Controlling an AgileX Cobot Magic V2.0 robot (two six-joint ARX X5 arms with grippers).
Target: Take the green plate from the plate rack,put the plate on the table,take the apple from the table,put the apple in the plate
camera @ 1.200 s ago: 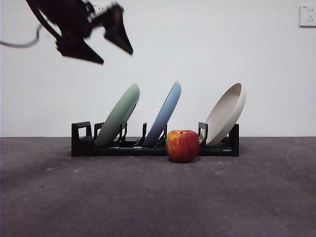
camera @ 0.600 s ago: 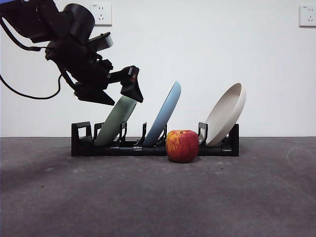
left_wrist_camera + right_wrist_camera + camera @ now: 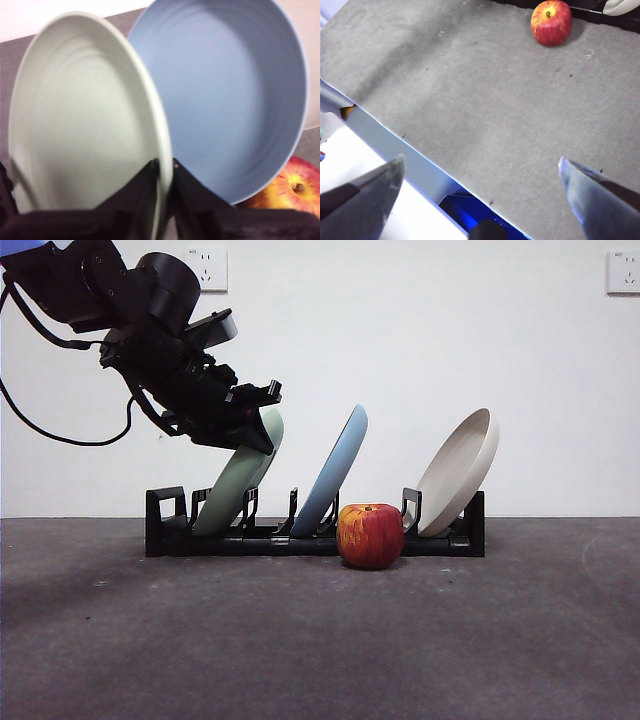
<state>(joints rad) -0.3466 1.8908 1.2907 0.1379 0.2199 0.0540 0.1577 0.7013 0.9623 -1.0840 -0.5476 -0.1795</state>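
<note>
The green plate (image 3: 235, 485) (image 3: 85, 120) leans in the leftmost filled slot of the black plate rack (image 3: 165, 530). My left gripper (image 3: 262, 425) (image 3: 163, 170) reaches down from the upper left and is shut on the plate's top rim, one jaw on each face. The red and yellow apple (image 3: 370, 535) (image 3: 290, 187) (image 3: 551, 16) rests on the dark grey table (image 3: 300, 640) just in front of the rack. My right gripper (image 3: 480, 170) hangs open over the table's near edge, far from the apple, holding nothing.
A light blue plate (image 3: 335, 470) (image 3: 225, 95) leans in the rack a little to the right of the green one, close behind my left gripper. A beige plate (image 3: 458, 470) stands at the rack's right end. The table's edge (image 3: 395, 135) and a white surface lie below my right gripper.
My left gripper came down from high at the upper left to the green plate's top rim, and its jaws closed from wide open onto the rim. The plates and apple have not moved.
</note>
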